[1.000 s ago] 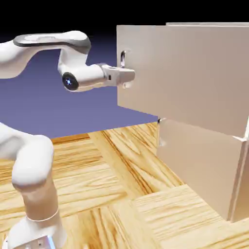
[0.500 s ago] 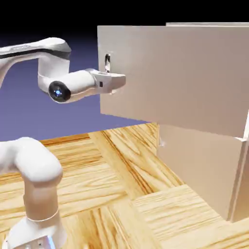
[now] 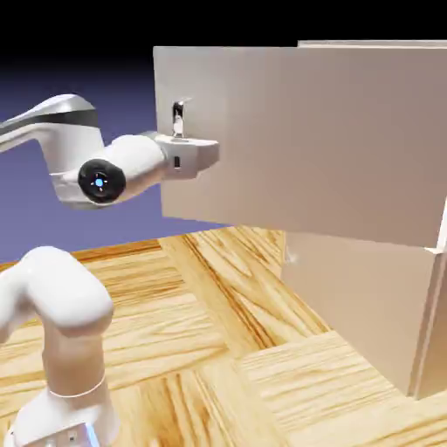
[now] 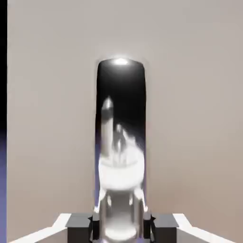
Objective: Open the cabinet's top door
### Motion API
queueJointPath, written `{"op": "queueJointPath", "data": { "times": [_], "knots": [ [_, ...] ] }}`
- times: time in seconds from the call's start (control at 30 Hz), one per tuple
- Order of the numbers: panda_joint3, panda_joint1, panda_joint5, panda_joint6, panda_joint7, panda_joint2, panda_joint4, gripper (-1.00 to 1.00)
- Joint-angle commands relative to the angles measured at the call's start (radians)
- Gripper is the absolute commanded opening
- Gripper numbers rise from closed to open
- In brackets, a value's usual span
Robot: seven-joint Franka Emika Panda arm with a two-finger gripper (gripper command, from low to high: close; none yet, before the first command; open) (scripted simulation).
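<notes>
**Top door swung out, tool clamped on its handle**

The large flat pale beige top door [image 3: 297, 140] stands swung well out from the tall boxy pale beige cabinet [image 3: 432, 323], its free edge reaching toward the exterior view's left, over the wood-grain bench [image 3: 218, 349]. Near that free edge, at the panel's upper part, sits the small vertical silver bar handle [image 3: 178, 120]. The white two-finger tool [image 3: 188, 150] meets the handle from the left, roughly level, with its jaws closed tight on the bar's lower part; the top of the bar shows above the tool.

In the hand view the shiny silver bar [image 4: 120, 142] fills the middle, rising upright between the two grey fingertips [image 4: 78, 227] at the bottom edge, which press in against its sides. Pale beige panel fills the space behind it, with a thin dark strip along the left edge.

Below the open panel, the cabinet's second, shorter beige door [image 3: 349, 306] lies flat and closed against the body. The white robot arm [image 3: 65, 323] rises from the lower left, bends over, and reaches rightward to the handle before the blue-violet backdrop [image 3: 52, 96].
</notes>
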Motion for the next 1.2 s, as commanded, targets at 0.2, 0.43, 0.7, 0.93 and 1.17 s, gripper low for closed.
{"op": "queueJointPath", "data": {
  "times": [0.2, 0.43, 0.7, 0.93, 1.17],
  "knots": [
    [-0.254, -0.119, -0.248, -0.248, 0.052, -0.074, 0.018, -1.0],
    [-0.508, -0.169, -0.458, -0.485, 0.055, -0.051, 0.114, -1.0],
    [-0.78, -0.064, -0.674, -0.788, 0.049, 0.037, 0.363, -1.0],
    [-0.917, 0.113, -0.776, -1.008, 0.062, 0.087, 0.617, -1.0],
    [-0.999, 0.303, -0.829, -1.2, 0.091, 0.112, 0.87, -1.0]
  ]
}}
